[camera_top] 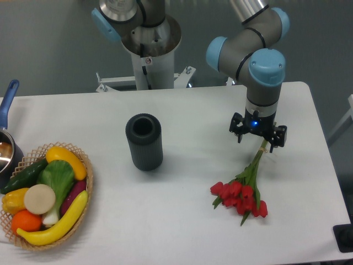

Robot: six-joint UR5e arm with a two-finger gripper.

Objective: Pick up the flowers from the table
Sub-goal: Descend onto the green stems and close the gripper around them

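— Since the gripper point(258, 134) sits right over the thin end of the flowers point(241, 193), what worries you most?

— The hold point. Its fingers are spread wide open, and they do not touch the stems yet. The bunch lies flat on the table point(182, 221), stems running up under the gripper and the red heads well below it and a little to the left in the picture.

— So a grip at the stem tips?

— I'd judge that risky. All the weight is in the heads, far from the gripper. Pinched at the very end, the bunch would likely swing down or pivot, and a thin stem or two could slip out between the fingers.

— Could it miss altogether?

— Possibly. The stems are narrow and lie slightly slanted, so fingers closing a touch off line might catch only some, or push them sideways along the smooth top.

— Anything nearby to hit?

— Not really. The dark cylinder point(144, 141) stands well off to the left in the picture, and the basket point(83, 165) of toy produce further still.
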